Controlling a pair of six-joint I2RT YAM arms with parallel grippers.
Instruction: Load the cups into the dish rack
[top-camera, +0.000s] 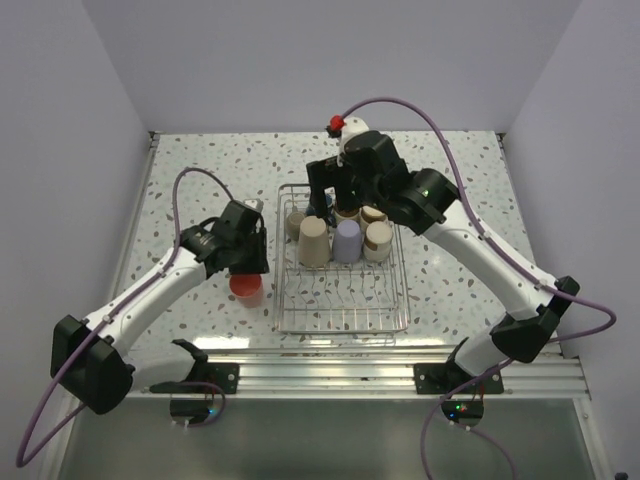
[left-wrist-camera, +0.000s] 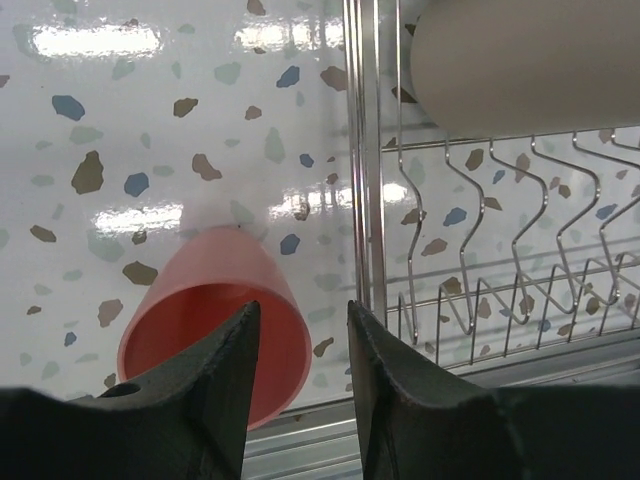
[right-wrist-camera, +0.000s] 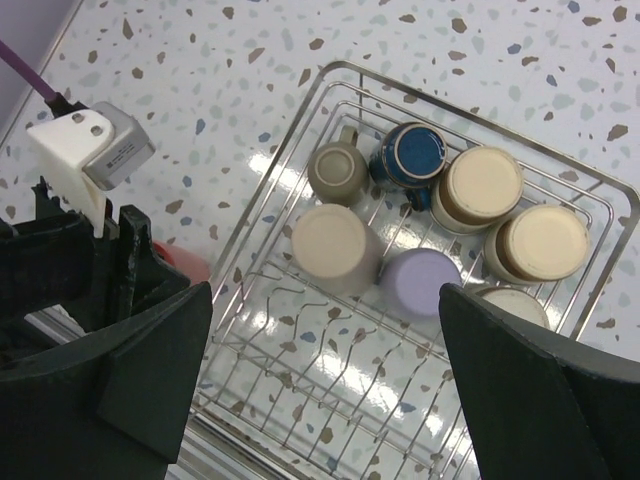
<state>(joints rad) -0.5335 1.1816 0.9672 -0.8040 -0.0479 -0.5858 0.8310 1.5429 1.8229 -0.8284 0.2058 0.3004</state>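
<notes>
The dish rack (top-camera: 341, 318) stands mid-table. Upside down in its far half are a beige tumbler (top-camera: 314, 241), a lavender tumbler (top-camera: 347, 240), a dark blue mug (right-wrist-camera: 412, 155) and several tan cups (top-camera: 378, 240). A coral-pink cup (top-camera: 246, 289) stands on the table just left of the rack. My left gripper (left-wrist-camera: 303, 330) is open right over it, its jaws on either side of the cup's (left-wrist-camera: 215, 320) right wall without pinching it. My right gripper (right-wrist-camera: 325, 330) is wide open and empty, high above the rack (right-wrist-camera: 330, 90).
The rack's near half holds only bare wire tines (right-wrist-camera: 330, 370). A metal rail (top-camera: 320, 372) runs along the table's near edge. The left arm's wrist camera (right-wrist-camera: 90, 150) shows close to the rack's left side. White walls close in the table on three sides.
</notes>
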